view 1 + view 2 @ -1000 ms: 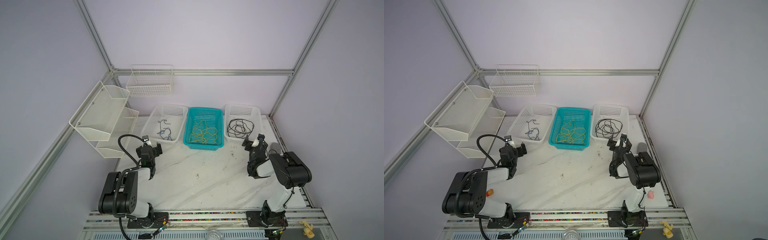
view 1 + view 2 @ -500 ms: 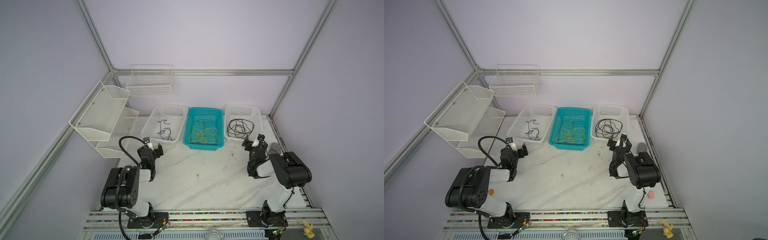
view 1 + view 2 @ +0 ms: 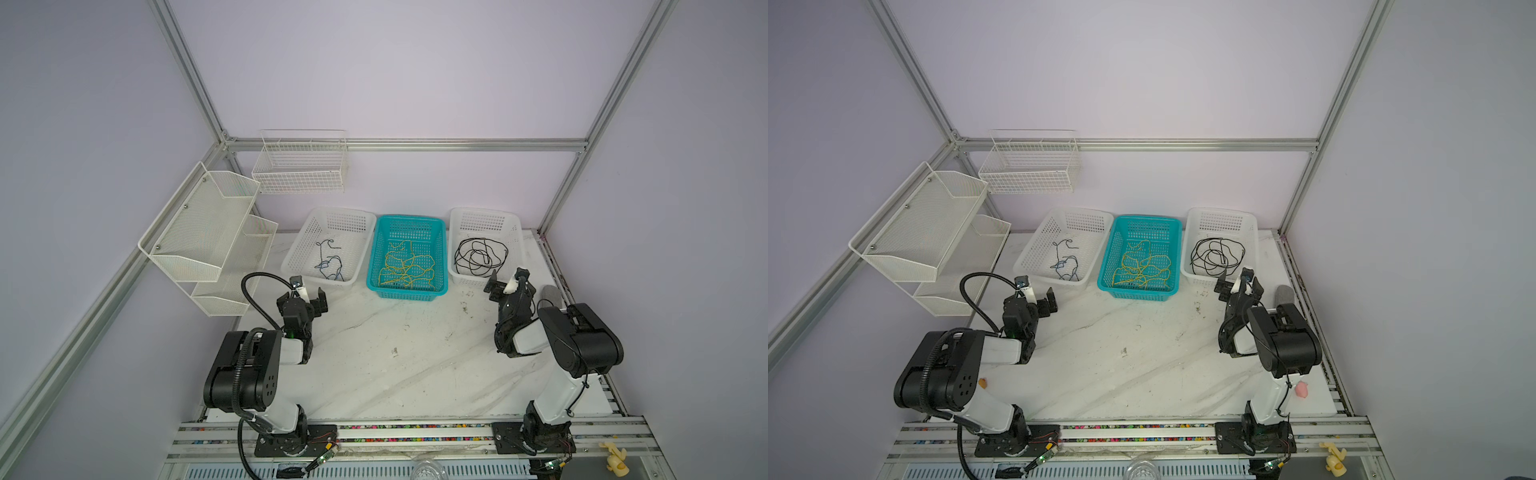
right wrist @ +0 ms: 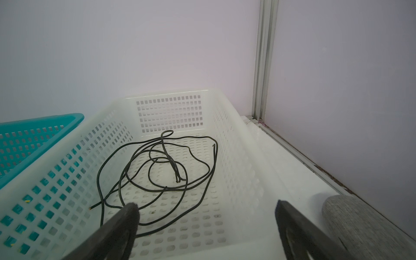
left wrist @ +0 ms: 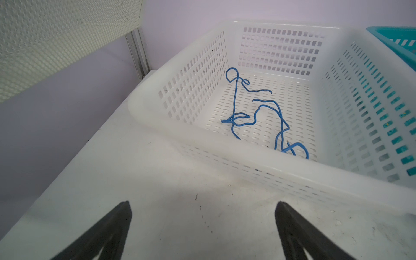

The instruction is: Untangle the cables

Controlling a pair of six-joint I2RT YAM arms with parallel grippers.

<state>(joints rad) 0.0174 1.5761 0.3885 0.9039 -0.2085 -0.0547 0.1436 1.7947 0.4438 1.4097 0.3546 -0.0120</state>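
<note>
Three baskets (image 3: 409,217): blue cables (image 5: 234,96); yellow cables (image 3: 406,269); black cables (image 4: 175,171)

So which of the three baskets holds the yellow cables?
The teal basket, the middle one: yellow cables lie in it. The left white basket holds blue cable, the right white basket black cable.

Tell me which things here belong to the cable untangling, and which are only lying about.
Belong to the job:
- blue cables in the left white basket
- yellow cables in the teal basket
- black cables in the right white basket

Lying about:
- wire wall basket
- mesh shelf rack
- grey cylinder
- small pink object
- yellowish figurine
</note>
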